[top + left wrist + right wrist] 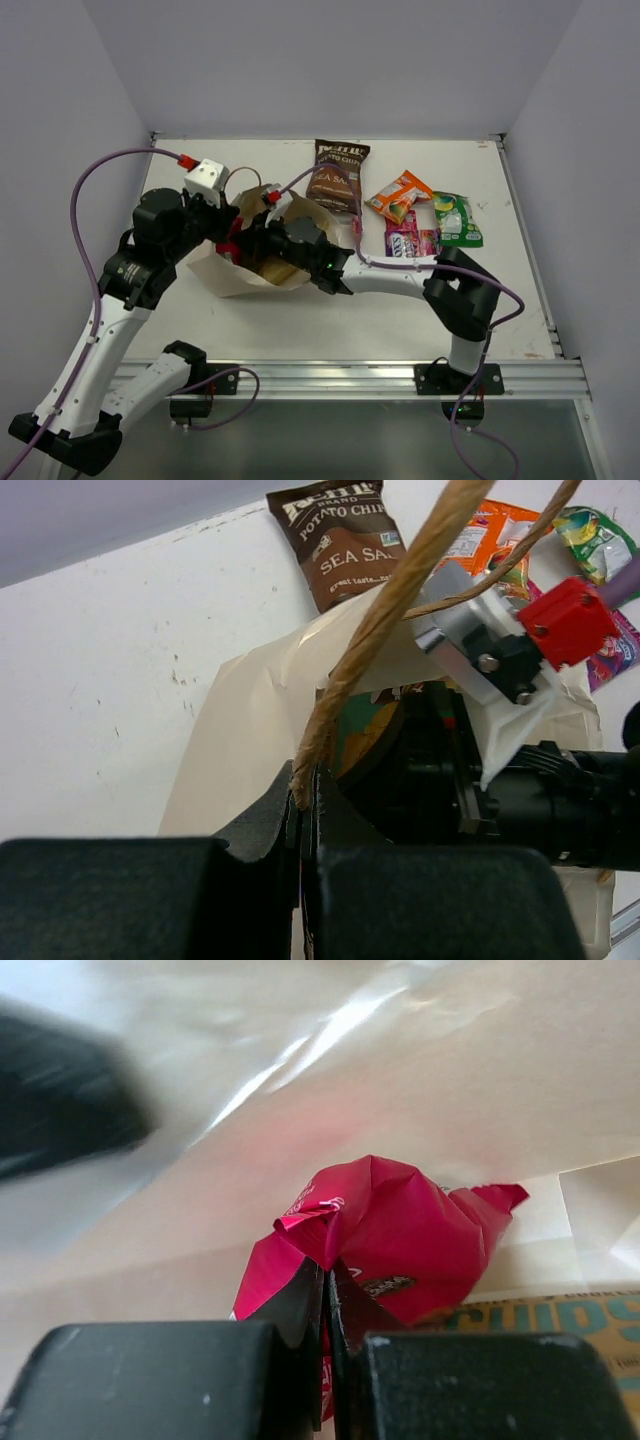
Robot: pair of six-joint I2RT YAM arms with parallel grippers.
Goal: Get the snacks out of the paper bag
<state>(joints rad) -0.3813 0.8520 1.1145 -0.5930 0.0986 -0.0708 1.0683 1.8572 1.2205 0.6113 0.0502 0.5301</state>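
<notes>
the magenta packet [400,1230] lies deep inside the paper bag [230,730], directly in front of the right gripper [328,1285], whose jaws are pressed together on only a thin crumpled fold of its foil. a tan packet [560,1325] lies below and to the right of these fingers. the left gripper [305,780] is clamped on the bag's cord handle [385,630], which runs up and away from it.

i think such a small pinch can slip when the arm pulls back, and the packet would drop into the bag again. the foil may also catch on the bag's edge and drag the whole bag. if the cord slides out, the mouth could collapse onto the right wrist.
</notes>
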